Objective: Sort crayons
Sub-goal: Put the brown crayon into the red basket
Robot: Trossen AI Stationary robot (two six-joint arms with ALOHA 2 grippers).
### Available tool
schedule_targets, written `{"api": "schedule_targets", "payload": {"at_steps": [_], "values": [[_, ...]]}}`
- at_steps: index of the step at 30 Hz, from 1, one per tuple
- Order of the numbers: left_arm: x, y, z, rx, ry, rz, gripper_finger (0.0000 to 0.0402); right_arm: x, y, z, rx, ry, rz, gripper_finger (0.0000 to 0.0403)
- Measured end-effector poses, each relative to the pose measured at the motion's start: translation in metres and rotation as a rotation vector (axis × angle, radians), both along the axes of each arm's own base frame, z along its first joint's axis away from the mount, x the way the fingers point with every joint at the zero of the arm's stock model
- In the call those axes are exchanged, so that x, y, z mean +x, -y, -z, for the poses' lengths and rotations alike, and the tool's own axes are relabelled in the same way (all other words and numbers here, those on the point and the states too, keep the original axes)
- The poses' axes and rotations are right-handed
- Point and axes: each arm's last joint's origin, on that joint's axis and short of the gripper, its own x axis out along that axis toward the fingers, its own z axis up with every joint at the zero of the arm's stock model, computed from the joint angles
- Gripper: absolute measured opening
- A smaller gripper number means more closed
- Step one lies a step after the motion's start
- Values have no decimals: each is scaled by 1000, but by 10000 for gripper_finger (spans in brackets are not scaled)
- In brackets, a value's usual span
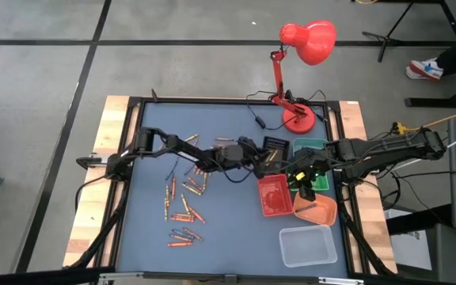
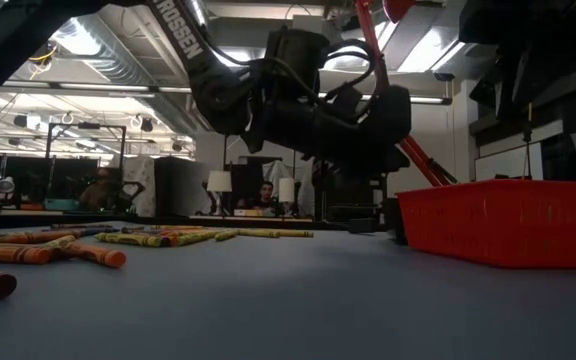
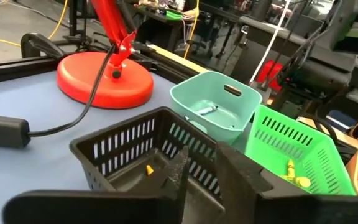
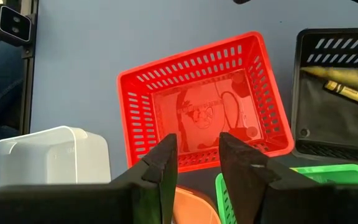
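A: Why was the left hand (image 1: 269,161) hanging over the black tray (image 1: 274,148) at the frame's centre?

B: Probably a drop-off: its fingers stood slightly apart, nothing seen between them, and two yellowish crayons (image 3: 149,169) lay inside that tray.

A: And the right hand (image 1: 298,179)?

B: It hovered above the red tray (image 4: 197,118), fingers apart and empty.

A: Where were the loose crayons (image 1: 185,199)?

B: Scattered left of centre on the blue surface (image 1: 228,237).

A: Room to move?

B: Little by the trays, which crowded together beside the lamp base (image 1: 298,119); the lower left looked freer.
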Motion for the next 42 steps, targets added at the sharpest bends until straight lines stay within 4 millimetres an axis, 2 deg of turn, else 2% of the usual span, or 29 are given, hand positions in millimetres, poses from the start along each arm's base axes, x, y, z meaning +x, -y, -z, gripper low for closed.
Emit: {"api": "schedule_targets", "payload": {"at_steps": [6,14,20,26,32,36,42], "values": [[-2,-17,-1,1,-4,-34,81,0,0,0,0,0,0,117],[-11,-62,-21,34,-23,88,81,0,0,0,0,-1,0,117],[-32,-98,-33,-52,-184,135,82,0,0,0,0,-1,0,117],[-65,-123,-49,-53,-433,163,82,0,0,0,0,-3,0,117],[-96,-134,-54,-40,-679,201,82,0,0,0,-1,-2,-2,117],[-109,-136,-43,-56,-836,251,82,0,0,0,-2,-1,-3,117],[-119,-135,-23,-86,-997,326,82,0,0,0,-2,-1,-3,117]]}}
